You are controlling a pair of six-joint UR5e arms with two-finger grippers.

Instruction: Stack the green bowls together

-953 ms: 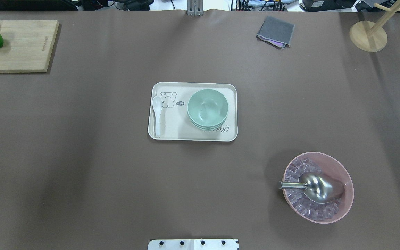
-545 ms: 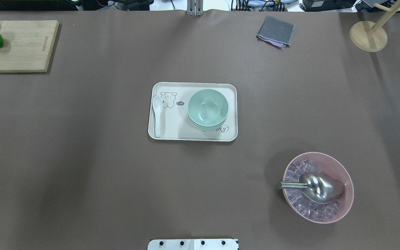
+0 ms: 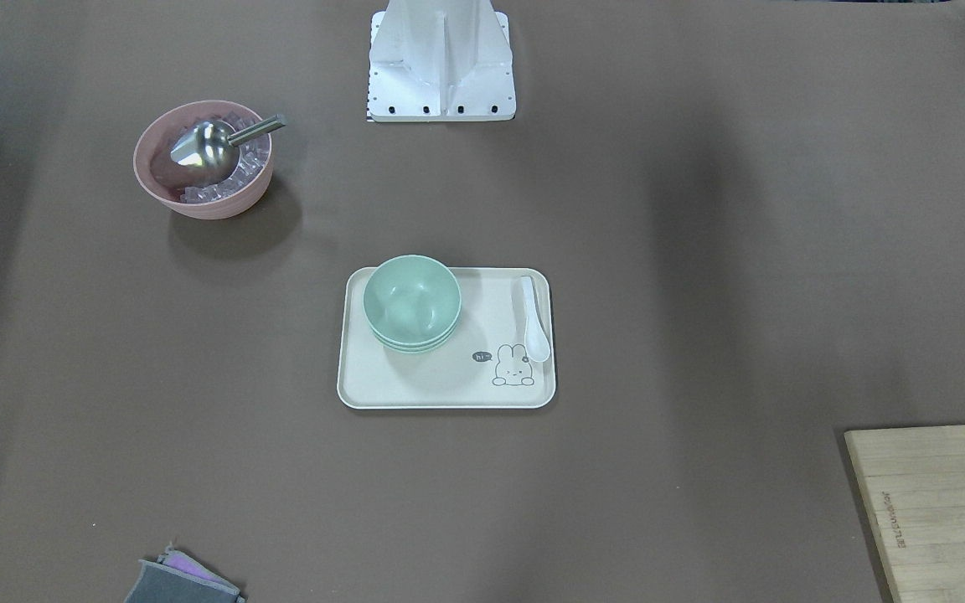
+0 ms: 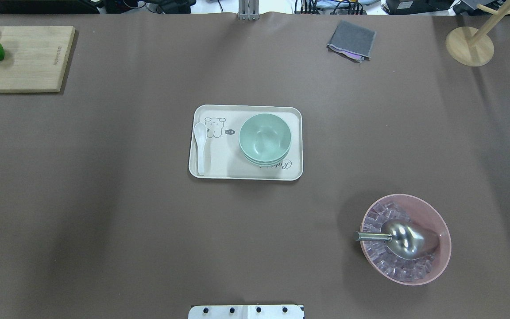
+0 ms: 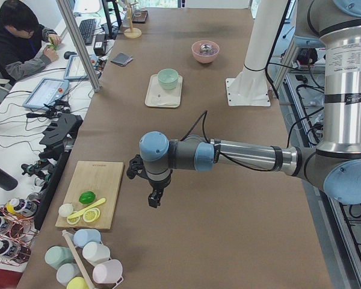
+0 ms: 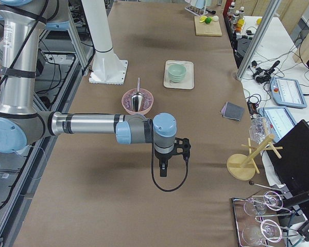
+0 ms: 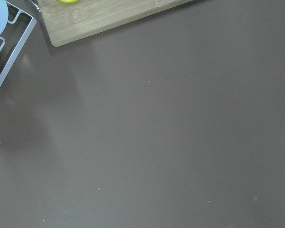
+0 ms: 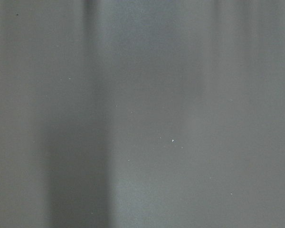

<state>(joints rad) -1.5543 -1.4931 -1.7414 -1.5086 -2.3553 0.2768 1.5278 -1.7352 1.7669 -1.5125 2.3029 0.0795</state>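
Note:
Three pale mint-green bowls (image 4: pixel 264 138) sit nested in one stack on the right half of a cream tray (image 4: pixel 219 168). The stack also shows in the front view (image 3: pixel 412 303), the left view (image 5: pixel 167 78) and the right view (image 6: pixel 176 72). My left gripper (image 5: pixel 154 198) hangs over bare table near the cutting board, far from the bowls. My right gripper (image 6: pixel 163 168) hangs over bare table at the other end. Both show only in the side views, so I cannot tell whether they are open or shut.
A white spoon (image 4: pixel 200 146) lies on the tray's left side. A pink bowl (image 4: pixel 432 208) of ice holds a metal scoop (image 4: pixel 401 238). A wooden cutting board (image 4: pixel 29 60) with fruit, a grey cloth (image 4: pixel 351 40) and a wooden rack base (image 4: pixel 468 46) lie along the far edge.

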